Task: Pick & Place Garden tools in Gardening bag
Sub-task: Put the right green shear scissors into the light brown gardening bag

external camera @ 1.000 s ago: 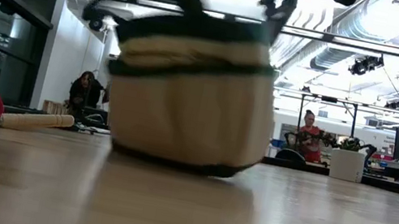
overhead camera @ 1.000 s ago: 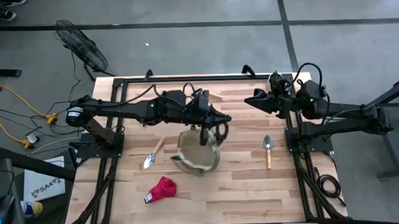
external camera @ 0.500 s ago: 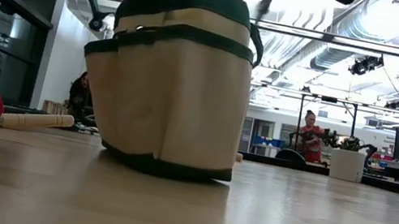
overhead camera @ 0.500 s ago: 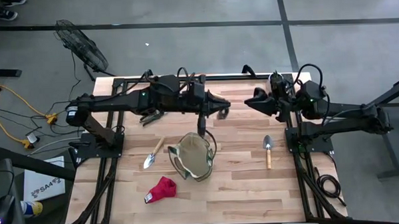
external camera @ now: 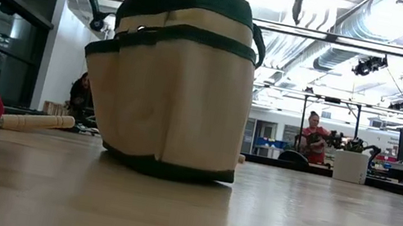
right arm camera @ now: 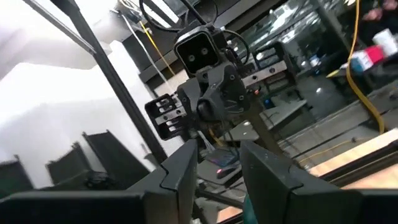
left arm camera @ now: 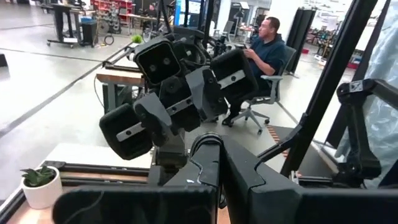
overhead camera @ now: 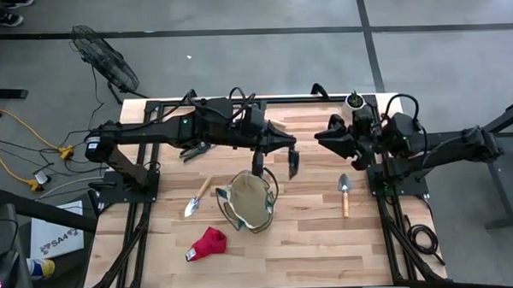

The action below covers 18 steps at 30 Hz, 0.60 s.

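The tan gardening bag with dark green trim stands upright on its base at the table's middle; it also shows in the low view. My left gripper hovers shut and empty above the bag's far right rim. My right gripper is open and empty at the far right, facing the left one. A wooden-handled trowel lies left of the bag, and another lies right of it. A red glove lies toward the near edge. Pruners lie at the table's far left, by my left arm.
A small white pot with a green plant stands at the far right corner. A light wooden piece lies by the far edge, partly under my left arm. Bare tabletop lies near the front edge, right of the glove. People show in the room behind.
My left gripper has let go of the bag's loop handle and risen. The bag, tipped with one side lifted a second ago, has settled upright on its base. My right gripper has shifted slightly toward the table's middle.
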Available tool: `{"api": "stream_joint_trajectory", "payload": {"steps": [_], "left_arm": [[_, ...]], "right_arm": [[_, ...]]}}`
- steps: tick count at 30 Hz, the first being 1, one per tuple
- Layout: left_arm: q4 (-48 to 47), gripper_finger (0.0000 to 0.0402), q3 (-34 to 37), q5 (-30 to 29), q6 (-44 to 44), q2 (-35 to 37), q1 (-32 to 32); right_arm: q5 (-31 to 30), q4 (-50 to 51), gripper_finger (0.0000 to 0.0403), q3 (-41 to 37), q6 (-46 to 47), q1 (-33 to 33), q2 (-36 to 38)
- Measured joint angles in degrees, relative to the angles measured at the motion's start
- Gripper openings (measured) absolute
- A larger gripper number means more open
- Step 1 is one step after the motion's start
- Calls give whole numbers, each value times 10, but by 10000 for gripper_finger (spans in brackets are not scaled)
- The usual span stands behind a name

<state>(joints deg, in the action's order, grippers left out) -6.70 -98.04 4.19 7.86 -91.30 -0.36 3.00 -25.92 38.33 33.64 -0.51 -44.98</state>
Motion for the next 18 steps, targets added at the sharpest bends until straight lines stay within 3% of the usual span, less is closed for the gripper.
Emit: {"api": "stream_joint_trajectory", "payload": {"steps": [8,11,18], "left_arm": [[1,0,0,-4,44,3,0],[2,0,0,-7,74,3,0],[5,0,0,-22,231,3,0]], "right_arm": [[-46,3,127,27,-163,-61,-17],[-59,26,155,69,-230,-77,-45],[-165,175,225,169,-307,-94,-117]]}}
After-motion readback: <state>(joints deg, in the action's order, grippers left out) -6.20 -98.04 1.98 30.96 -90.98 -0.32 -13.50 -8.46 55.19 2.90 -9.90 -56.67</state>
